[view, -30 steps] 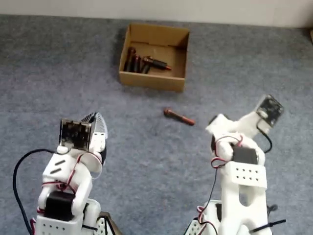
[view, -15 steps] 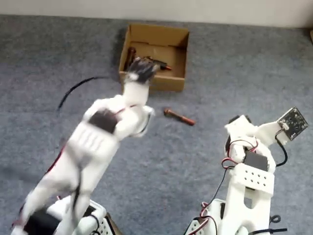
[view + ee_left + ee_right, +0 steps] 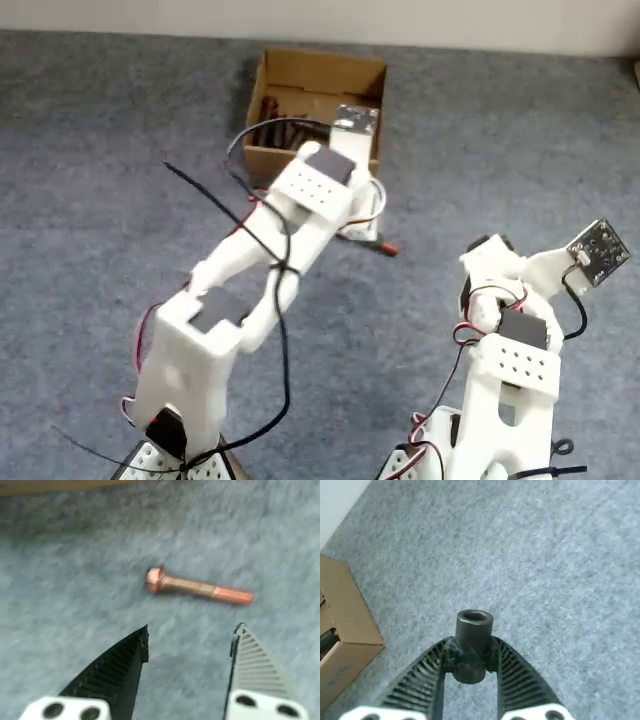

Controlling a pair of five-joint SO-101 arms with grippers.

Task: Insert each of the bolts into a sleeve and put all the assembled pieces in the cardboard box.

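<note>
Left wrist view: poised near lone bolt on grey carpet, with left gripper spread wide.
Clamping dark sleeve in right gripper; assembled pieces inside cardboard box.

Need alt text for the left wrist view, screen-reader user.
A copper bolt lies flat on grey carpet, just beyond the open left gripper, whose fingertips are spread apart and touch nothing.

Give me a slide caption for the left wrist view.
Open left gripper aimed at a copper bolt lying on grey carpet.
</note>
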